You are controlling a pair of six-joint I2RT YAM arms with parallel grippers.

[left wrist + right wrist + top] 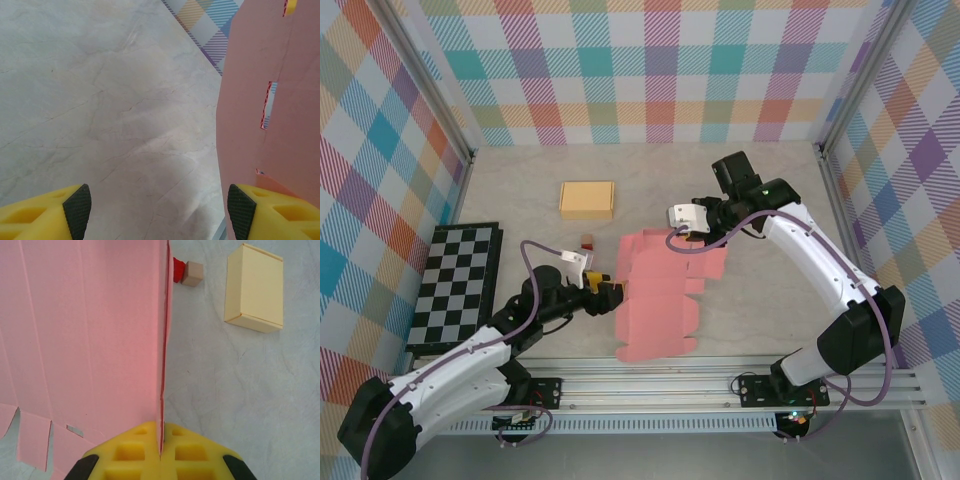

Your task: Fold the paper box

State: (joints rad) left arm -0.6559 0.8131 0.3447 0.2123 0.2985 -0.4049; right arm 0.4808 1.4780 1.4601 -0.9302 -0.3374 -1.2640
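Your right pincer [161, 452] is pinching shut on the far edge of the pink paper box [655, 310]. The box is lying unfolded near the middle of the bench [520, 190], and the gripped flap is standing up on edge between the pads. Your left pincer [160, 210] is hanging open at the sheet's left edge, its right fingertip [241, 212] sitting just beside the pink card. A yellow box [587, 199] and a small block [586, 242] are sitting farther back, apart from the sheet. A checkerboard [455, 285] is lying at the left.
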